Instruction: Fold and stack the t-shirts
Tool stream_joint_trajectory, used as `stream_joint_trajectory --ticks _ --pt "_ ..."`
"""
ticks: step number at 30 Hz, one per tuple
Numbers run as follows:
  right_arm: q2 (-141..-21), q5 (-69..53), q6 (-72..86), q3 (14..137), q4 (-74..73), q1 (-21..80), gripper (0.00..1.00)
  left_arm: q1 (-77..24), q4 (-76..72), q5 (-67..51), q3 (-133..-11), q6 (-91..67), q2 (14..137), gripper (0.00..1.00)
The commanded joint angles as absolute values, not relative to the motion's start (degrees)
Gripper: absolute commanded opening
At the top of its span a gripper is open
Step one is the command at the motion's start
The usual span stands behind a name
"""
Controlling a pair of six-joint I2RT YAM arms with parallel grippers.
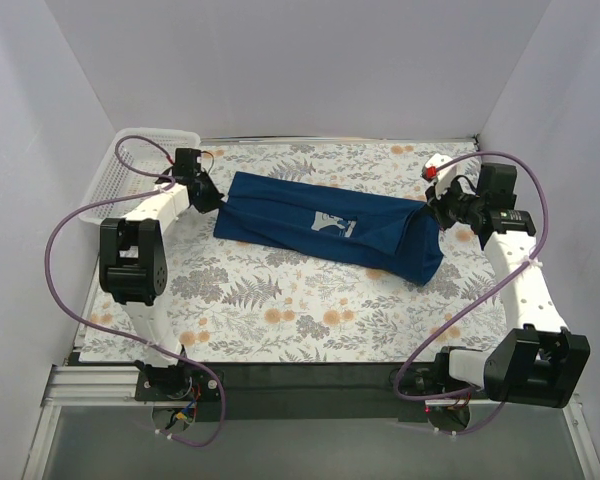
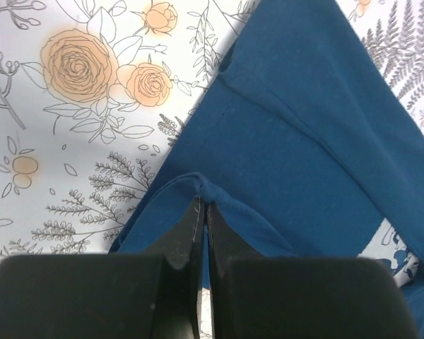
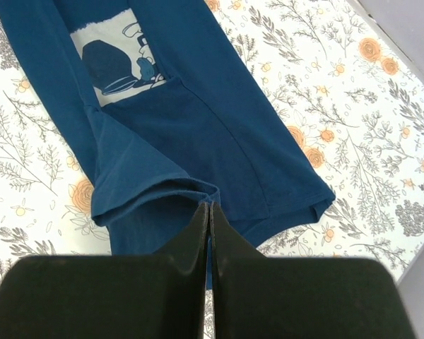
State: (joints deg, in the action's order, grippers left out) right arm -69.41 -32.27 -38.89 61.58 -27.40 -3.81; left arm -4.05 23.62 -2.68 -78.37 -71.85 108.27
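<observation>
A dark navy t-shirt with a small pale chest graphic is stretched in a long folded band across the far part of the table. My left gripper is shut on the shirt's left end, a fold of cloth pinched between its tips. My right gripper is shut on the shirt's right end, a hemmed edge pinched at its tips. The shirt hangs a little raised between the two grippers, with the graphic in the right wrist view.
A white lattice basket stands at the far left corner, just behind the left gripper. The table has a floral cloth. White walls close in on the left, back and right. Purple cables loop by both arms.
</observation>
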Motion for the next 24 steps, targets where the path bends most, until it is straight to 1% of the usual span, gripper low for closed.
stream_joint_trajectory --ticks 1,3,6,7,10,13,14,17,21,24 --pt "-70.5 -36.0 -36.7 65.2 -24.5 -4.6 0.01 -3.6 24.3 -4.8 -81.4 -68.6 109.3 0.0" --pt "-70.8 -37.6 -36.7 65.4 -24.6 -4.8 0.01 -3.6 24.3 -5.1 -82.1 -67.5 110.1 0.0" --pt "-69.9 -44.8 -38.9 65.2 -25.8 -5.0 0.01 -3.6 24.4 -6.2 -82.5 -66.3 109.8 0.0" --pt "-69.3 -48.8 -41.9 65.0 -27.9 -5.0 0.01 -3.6 24.3 -6.8 -81.5 -66.0 109.2 0.0" --pt "-66.2 -54.3 -48.0 63.8 -32.8 -5.0 0.01 -3.6 22.1 -7.4 -77.6 -65.7 104.8 0.0" --pt "-61.9 -56.1 -52.6 61.7 -37.1 -5.0 0.01 -3.6 20.7 -7.2 -71.5 -65.8 100.2 0.0" --pt "-59.6 -57.1 -57.7 61.1 -41.8 -5.0 0.01 -3.6 20.5 -6.9 -68.1 -65.9 97.0 0.0" --pt "-55.0 -57.5 -62.9 58.5 -47.9 -4.9 0.01 -3.6 20.2 -5.5 -63.2 -66.4 91.3 0.0" --pt "-49.5 -58.0 -68.7 54.6 -53.7 -4.9 0.01 -3.6 20.7 -3.4 -55.9 -68.1 86.8 0.0" --pt "-46.1 -58.0 -71.3 52.1 -55.4 -4.9 0.01 -3.6 21.4 -3.1 -54.0 -70.3 85.7 0.0"
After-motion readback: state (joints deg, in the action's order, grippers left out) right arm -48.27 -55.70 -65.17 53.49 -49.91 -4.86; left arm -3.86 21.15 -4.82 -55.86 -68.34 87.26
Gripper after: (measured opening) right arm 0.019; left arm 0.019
